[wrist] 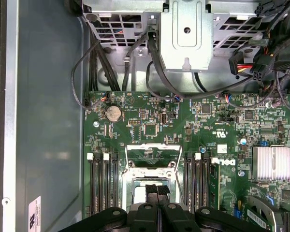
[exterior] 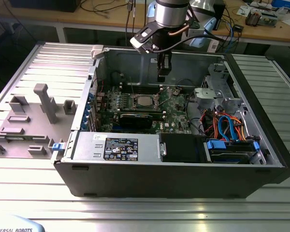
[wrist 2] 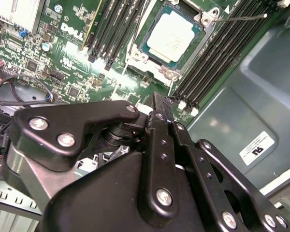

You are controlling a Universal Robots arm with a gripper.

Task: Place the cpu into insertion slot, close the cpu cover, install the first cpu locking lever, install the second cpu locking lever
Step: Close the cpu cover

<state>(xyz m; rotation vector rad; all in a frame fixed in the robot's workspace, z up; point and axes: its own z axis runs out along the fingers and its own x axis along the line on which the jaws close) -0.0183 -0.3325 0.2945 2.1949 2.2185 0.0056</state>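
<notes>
The gripper (wrist: 157, 189) is hanging fingers-down inside the open computer case (exterior: 261, 145). Its two black fingers are pressing together tip to tip and are gripping nothing. In the exterior view the gripper (exterior: 162, 76) is hovering over the green motherboard (exterior: 176, 118), near the socket and toward the exterior view's right of it, without touching the chip.

The cpu (wrist 2: 171, 36) is sitting flat in the insertion slot (wrist 2: 205, 20), its silver-grey top facing up. The slot's silvery surround is framing it on all sides. The cpu cover (wrist: 152, 147) is standing swung open off the chip, with green board showing through its square cut-out. One thin locking lever (wrist 2: 241, 18) is sticking out from a corner of the slot, unlatched.

Long black memory slots (wrist 2: 217, 53) are running along both sides of the slot. Further out, a black graphics card (exterior: 135, 118) is lying across the board. A grey metal drive cage (wrist: 186, 34) with bundled cables is sitting past the board's edge.
</notes>
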